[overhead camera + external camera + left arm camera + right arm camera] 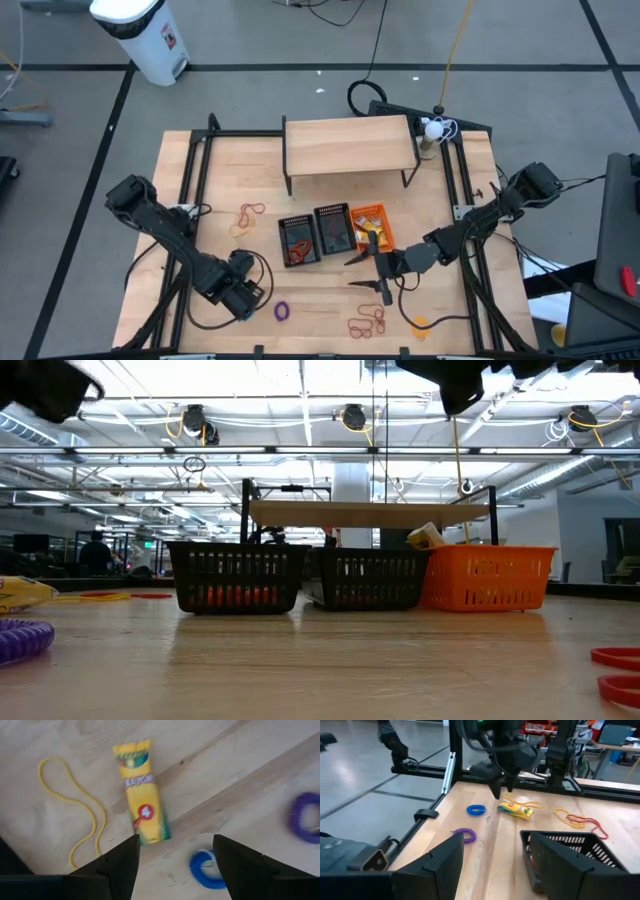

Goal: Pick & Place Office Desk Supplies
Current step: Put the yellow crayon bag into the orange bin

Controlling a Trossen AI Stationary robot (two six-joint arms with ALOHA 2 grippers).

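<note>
Some of the office desk supplies lie loose on the wooden table. A yellow crayon box [142, 790] lies flat beside a yellow elastic loop [75, 805], a blue ring [206, 870] and a purple ring [305, 817]. My left gripper [175, 855] hangs open just above them, pointing down, its fingers near the box's end and the blue ring, touching neither. The right wrist view shows it [502, 787] over the box [517, 809]. My right gripper [362, 273] stands open in the air near the baskets, holding nothing.
Two black baskets [298, 240] [332, 228] and an orange basket [372, 225] stand mid-table before a wooden shelf [350, 142]. Red and yellow elastic loops [248, 215] lie left of the baskets, red loops [365, 322] and an orange piece [420, 325] near the front edge.
</note>
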